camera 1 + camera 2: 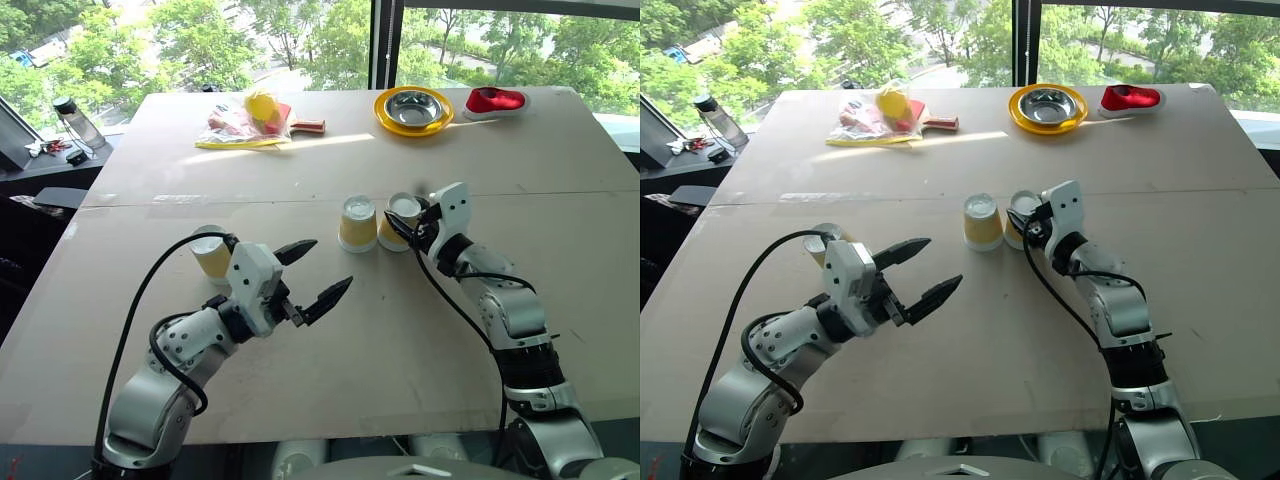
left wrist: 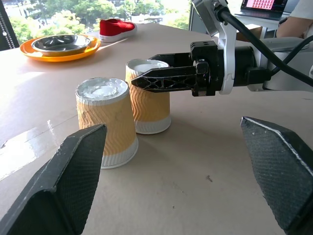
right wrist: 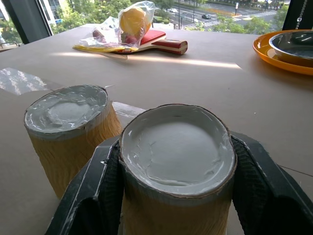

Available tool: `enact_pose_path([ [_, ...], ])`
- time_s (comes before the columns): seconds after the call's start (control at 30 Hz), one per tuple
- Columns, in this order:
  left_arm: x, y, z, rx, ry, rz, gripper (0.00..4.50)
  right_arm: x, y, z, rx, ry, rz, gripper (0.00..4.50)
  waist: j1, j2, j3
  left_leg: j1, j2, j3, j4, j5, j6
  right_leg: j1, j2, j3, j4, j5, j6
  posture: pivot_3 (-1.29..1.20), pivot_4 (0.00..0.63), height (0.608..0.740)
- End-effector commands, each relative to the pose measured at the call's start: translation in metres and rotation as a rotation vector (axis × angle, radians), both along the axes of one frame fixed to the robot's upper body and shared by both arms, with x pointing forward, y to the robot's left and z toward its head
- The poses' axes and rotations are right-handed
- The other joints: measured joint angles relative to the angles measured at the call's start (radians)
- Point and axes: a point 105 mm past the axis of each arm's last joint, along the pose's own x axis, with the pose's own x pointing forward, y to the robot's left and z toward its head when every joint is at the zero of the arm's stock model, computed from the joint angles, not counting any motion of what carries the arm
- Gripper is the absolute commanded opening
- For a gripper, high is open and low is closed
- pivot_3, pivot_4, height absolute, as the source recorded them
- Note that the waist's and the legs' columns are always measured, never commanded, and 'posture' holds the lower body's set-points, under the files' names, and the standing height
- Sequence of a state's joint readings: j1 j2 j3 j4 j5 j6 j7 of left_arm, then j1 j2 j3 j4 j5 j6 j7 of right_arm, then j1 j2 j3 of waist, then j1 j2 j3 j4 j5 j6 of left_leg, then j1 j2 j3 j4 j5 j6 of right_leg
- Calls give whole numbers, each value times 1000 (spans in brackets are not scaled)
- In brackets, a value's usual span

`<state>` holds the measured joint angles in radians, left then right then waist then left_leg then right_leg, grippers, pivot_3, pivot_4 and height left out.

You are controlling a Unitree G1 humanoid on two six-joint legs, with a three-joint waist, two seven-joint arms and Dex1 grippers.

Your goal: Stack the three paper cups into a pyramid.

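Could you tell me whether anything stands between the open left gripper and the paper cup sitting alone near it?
Nothing visible does. The lone cup stands upside down just behind the left gripper, partly hidden by that arm's own wrist and cable; the table around it is bare.

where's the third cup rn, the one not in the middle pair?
The third cup stands upside down on the table's left side in the left eye view, just behind the open left tool, apart from the two cups at centre.

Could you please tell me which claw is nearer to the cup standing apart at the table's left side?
Left. The left claw hangs open just right of that lone cup; the right claw grips another cup farther right.
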<state>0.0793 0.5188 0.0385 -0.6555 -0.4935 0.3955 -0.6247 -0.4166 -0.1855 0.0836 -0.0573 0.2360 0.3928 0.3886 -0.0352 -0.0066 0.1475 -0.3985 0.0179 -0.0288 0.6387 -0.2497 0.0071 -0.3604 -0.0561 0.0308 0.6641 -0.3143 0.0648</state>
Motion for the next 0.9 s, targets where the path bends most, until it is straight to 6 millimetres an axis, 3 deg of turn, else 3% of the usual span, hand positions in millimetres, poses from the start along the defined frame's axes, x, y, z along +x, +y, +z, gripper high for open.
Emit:
enact_pose_path([
  [0.03,-1,1,11,3,-57,0,4500,-2,6,11,0,-42,29,2184,0,0,0,0,0,0,0,0,0,0,0,0,0,0,0,0,150,740],
  [0.07,-1,1,11,2,-57,1,4500,-3,7,10,-3,-38,37,2184,0,0,0,0,0,0,0,0,0,0,0,0,0,0,0,0,150,740],
  [0.23,1,2,12,0,-57,11,4500,-7,9,9,1,-31,60,4473,-1,0,0,0,0,0,0,0,0,0,0,0,0,0,0,0,150,740],
  [0.43,1,5,11,-11,-55,36,4500,-10,-1,16,13,-66,60,4473,-1,0,0,0,0,0,0,0,0,0,0,0,0,0,0,0,150,740],
  [0.63,-12,16,2,-53,-60,140,4500,-29,-24,35,4,-122,151,4473,0,0,0,-1,0,0,-1,0,0,0,-1,0,-1,0,0,0,150,740],
  [0.8,-14,46,5,-181,-86,438,4500,-68,-39,39,15,-71,376,4473,5,-1,0,0,1,0,-1,0,1,1,-1,0,-2,0,0,0,150,740],
  [0.9,-12,75,-4,-117,-109,669,4500,-102,-49,37,9,-83,545,4473,12,-1,0,0,1,-1,-1,0,1,1,-1,0,-2,0,0,0,150,740],
])
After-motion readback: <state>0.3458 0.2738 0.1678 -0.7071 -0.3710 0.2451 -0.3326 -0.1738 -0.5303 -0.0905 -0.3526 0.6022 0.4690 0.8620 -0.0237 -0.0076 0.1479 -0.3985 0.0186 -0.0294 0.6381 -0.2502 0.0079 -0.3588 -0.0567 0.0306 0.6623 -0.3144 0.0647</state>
